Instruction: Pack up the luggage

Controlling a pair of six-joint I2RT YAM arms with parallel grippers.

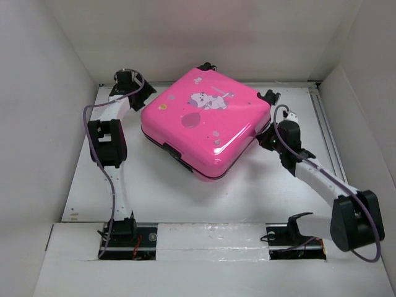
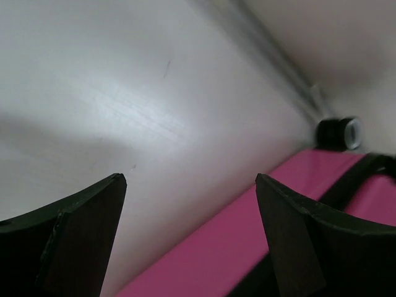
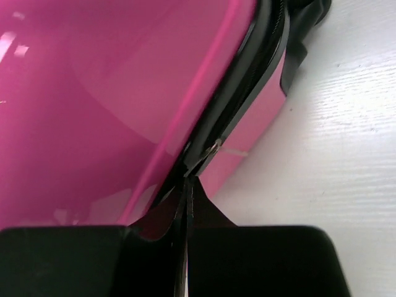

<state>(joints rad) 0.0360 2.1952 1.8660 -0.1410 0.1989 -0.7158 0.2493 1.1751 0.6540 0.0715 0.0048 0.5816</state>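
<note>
The hot-pink luggage (image 1: 201, 120) lies flat and closed on the white table, cartoon print facing up. My left gripper (image 1: 141, 88) is open and empty at the suitcase's far left side; in the left wrist view (image 2: 190, 179) the pink shell (image 2: 235, 247) runs between and below its fingers. My right gripper (image 1: 266, 137) is at the suitcase's right edge. In the right wrist view (image 3: 187, 180) its jaws are pressed together at the black zipper seam (image 3: 238, 93), the small metal zipper pull (image 3: 212, 150) just past their tips.
Black wheels stick out at the suitcase's far corner (image 1: 205, 65) and right corner (image 1: 269, 96); one shows in the left wrist view (image 2: 339, 132). White walls (image 1: 43, 124) close in the table on the left, back and right. A rail (image 1: 328, 133) runs along the right side.
</note>
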